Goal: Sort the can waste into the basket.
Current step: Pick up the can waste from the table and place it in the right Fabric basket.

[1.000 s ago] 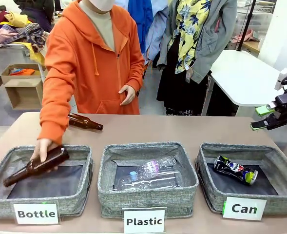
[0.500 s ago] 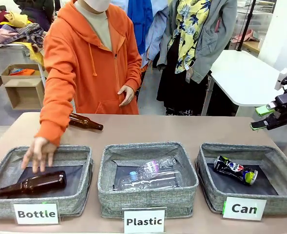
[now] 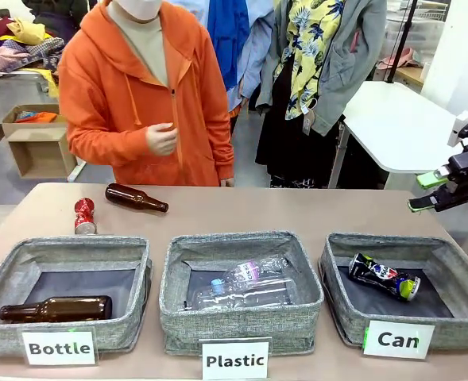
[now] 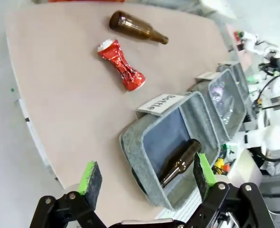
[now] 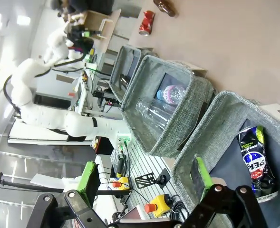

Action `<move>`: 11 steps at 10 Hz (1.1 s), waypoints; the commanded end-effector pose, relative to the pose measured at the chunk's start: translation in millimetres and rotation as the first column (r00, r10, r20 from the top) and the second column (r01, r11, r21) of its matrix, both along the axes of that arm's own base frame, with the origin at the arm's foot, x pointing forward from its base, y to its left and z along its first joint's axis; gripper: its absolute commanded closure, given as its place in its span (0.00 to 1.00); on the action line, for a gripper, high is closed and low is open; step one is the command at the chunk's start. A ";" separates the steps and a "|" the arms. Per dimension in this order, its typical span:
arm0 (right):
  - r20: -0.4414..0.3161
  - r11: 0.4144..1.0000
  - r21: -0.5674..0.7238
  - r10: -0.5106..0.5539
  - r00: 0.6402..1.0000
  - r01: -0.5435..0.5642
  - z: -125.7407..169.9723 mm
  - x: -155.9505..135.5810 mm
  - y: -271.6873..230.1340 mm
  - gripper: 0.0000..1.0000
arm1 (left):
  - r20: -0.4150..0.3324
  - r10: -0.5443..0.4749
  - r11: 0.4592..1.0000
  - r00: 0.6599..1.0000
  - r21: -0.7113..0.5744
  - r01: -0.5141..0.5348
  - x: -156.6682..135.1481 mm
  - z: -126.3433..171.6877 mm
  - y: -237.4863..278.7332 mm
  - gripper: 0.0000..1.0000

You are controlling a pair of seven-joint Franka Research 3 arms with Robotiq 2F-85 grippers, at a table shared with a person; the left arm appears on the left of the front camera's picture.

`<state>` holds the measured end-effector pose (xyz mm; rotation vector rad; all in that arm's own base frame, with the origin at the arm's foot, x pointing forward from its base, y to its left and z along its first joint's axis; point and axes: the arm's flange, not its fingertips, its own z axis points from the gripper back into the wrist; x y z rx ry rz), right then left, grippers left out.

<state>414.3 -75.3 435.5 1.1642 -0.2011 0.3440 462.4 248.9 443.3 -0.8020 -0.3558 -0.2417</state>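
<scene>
— Where are the cans?
— The black can [image 3: 383, 277] lies on its side on the dark bottom of the basket [image 3: 392, 240] labelled "Can", at the near right corner of the tabletop [image 3: 241, 214]. The red can [image 3: 84, 216] is out on the tabletop towards the far left corner, just behind the "Bottle" bin [image 3: 67, 246].
— Anything next to it?
— A brown bottle [image 3: 136, 198] lies on its side near it, closer to the far edge, not touching it. A second brown bottle [image 3: 56, 309] lies in the "Bottle" bin. Clear plastic bottles [image 3: 245, 284] lie in the "Plastic" bin [image 3: 241, 317] at the middle of the near edge.
— And the grippers?
— The right gripper [image 3: 427, 191] hangs in the air above the right edge of the tabletop, fingers spread, nothing between them. The left gripper [image 4: 147, 171] is spread wide too and is empty. It is up by the left edge, looking down on the "Bottle" bin and the red can.
— The person?
— Stands at the far edge in an orange hoodie, one hand [image 3: 161, 139] curled at the chest, well clear of the tabletop
</scene>
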 end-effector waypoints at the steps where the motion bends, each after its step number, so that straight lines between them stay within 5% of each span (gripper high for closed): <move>1: 0.018 1.000 -0.001 0.007 1.000 -0.007 1.1 -1.4 -0.6 0.00 | -0.115 -0.023 0.989 0.993 0.143 0.039 33.4 6.4 -45.2 0.00; 3: 0.018 1.000 -0.001 0.007 1.000 -0.007 1.1 -1.4 -0.6 0.00 | -0.210 -0.037 0.954 0.977 0.284 0.097 83.7 8.3 -100.2 0.00; 6: 0.018 1.000 -0.001 0.007 1.000 -0.007 1.1 -1.4 -0.6 0.00 | -0.248 -0.032 0.923 0.968 0.363 0.124 131.2 -6.5 -170.9 0.00; 11: 0.018 1.000 -0.001 0.007 1.000 -0.007 1.1 -1.4 -0.6 0.00 | -0.271 0.194 0.833 0.943 0.553 -0.012 159.3 -73.8 -231.5 0.00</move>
